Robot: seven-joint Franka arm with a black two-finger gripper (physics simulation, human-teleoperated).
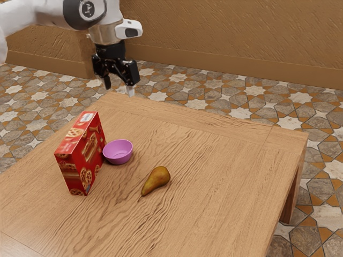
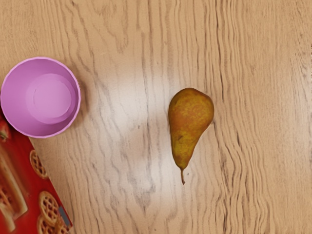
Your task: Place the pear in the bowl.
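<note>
Red box [image 1: 81, 155] at the left, jaws [image 1: 119, 88] at upper left, pear [image 1: 156, 180] low in the middle.
Seen from the exterior view, the jaws are spread wide with nothing between them. Down and to the right of them, the pear lies on the table [image 1: 230, 176], thin end pointing lower left, fat end upper right. Next they should pinch across its long body.

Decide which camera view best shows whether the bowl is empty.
The wrist view: it looks down into the bowl, showing its bare floor. The exterior view sees it at a slant, with its outer wall and part of its inside, beside the red box.
</note>
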